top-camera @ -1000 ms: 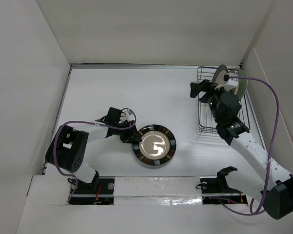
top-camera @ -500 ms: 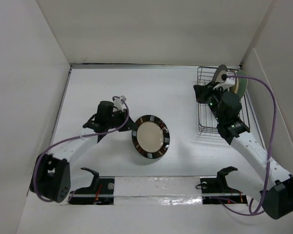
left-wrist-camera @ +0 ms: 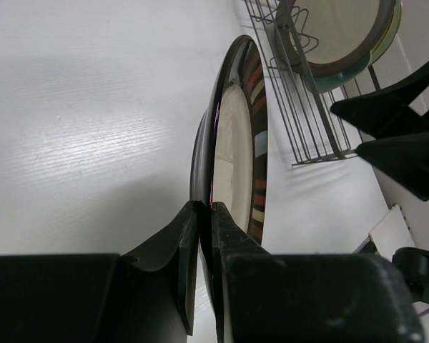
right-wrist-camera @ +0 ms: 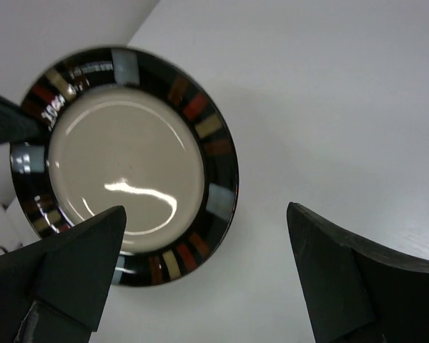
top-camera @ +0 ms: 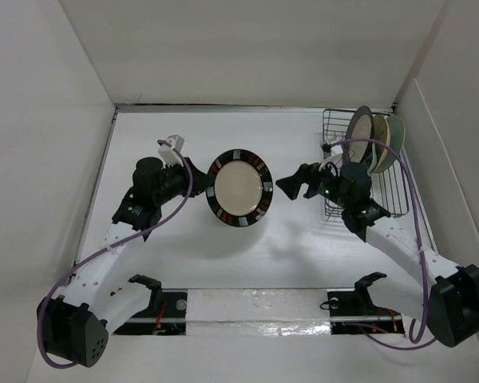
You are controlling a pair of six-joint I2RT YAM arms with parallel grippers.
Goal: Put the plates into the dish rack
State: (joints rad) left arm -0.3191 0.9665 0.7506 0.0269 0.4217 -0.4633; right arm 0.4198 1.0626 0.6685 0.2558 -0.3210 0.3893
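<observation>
A beige plate with a black striped rim [top-camera: 239,187] hangs tilted on edge above the table's middle. My left gripper [top-camera: 208,194] is shut on its left rim; the left wrist view shows both fingers pinching the rim [left-wrist-camera: 206,209]. My right gripper [top-camera: 292,185] stands open just right of the plate, not touching it. In the right wrist view the plate [right-wrist-camera: 125,164] faces me, beyond my open right gripper [right-wrist-camera: 206,214]. The dish rack [top-camera: 391,195] sits at the far right, with other plates [top-camera: 373,134] upright at its far end.
White walls close in the table on the left, back and right. The rack stands against the right wall. In the left wrist view the rack's wires [left-wrist-camera: 300,107] and the right gripper's dark fingers [left-wrist-camera: 397,136] lie just past the held plate.
The left arm has lifted the striped plate off the table and carried it up and toward the back wall, turning it on edge. The right gripper has left the rack and swung left toward the plate.
</observation>
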